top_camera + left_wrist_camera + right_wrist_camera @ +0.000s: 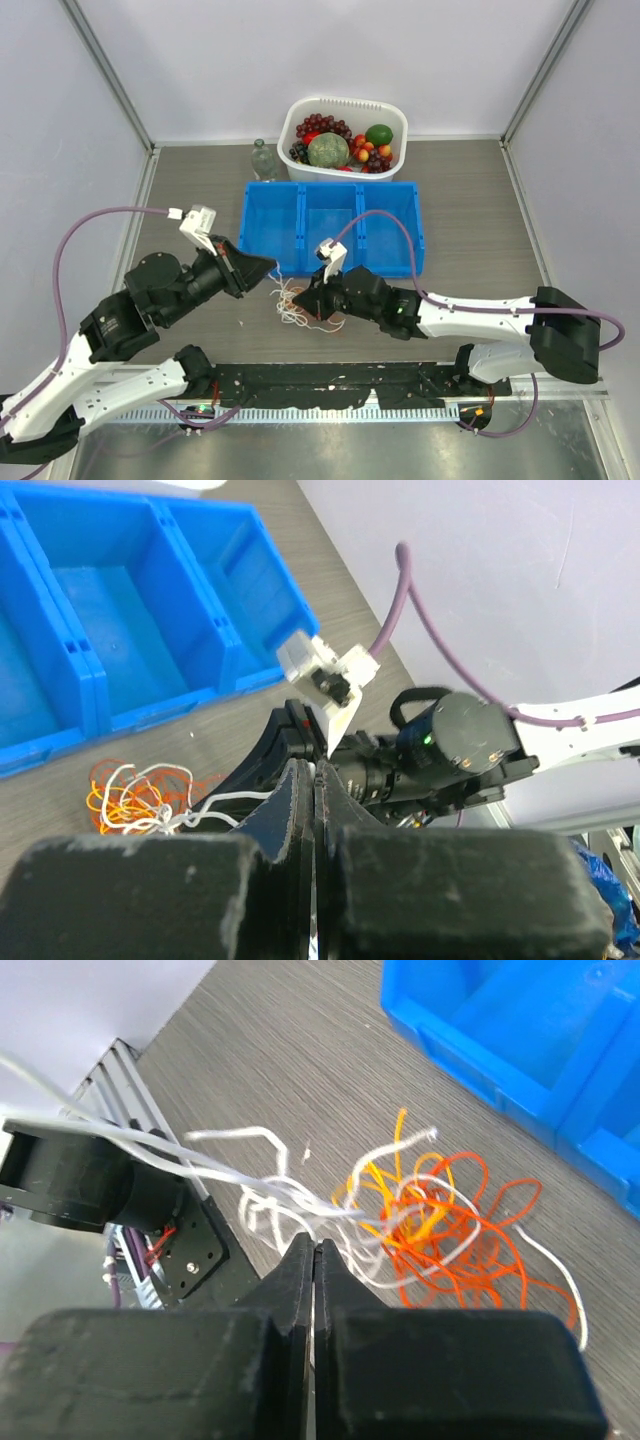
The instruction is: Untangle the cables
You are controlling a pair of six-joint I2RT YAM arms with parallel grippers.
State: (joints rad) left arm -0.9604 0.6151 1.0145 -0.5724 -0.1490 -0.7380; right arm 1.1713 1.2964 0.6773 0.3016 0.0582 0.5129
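The cables [300, 306] lie as a loose tangle of white, orange-yellow and red strands on the wood table, just in front of the blue bin. My left gripper [272, 266] is up and to the left of the tangle, shut [316, 770] on white strands that stretch back to the heap [140, 796]. My right gripper [305, 295] sits at the tangle's right side. Its jaws [315, 1245] are pressed together where a taut white strand meets the tips, with the orange and yellow loops [440, 1225] just beyond.
A blue three-compartment bin [330, 264] stands directly behind the tangle. Behind it is a white basket [345, 102] of fruit, with a small glass bottle [264, 160] to its left. The right arm's wrist [455, 742] is close in front of my left gripper.
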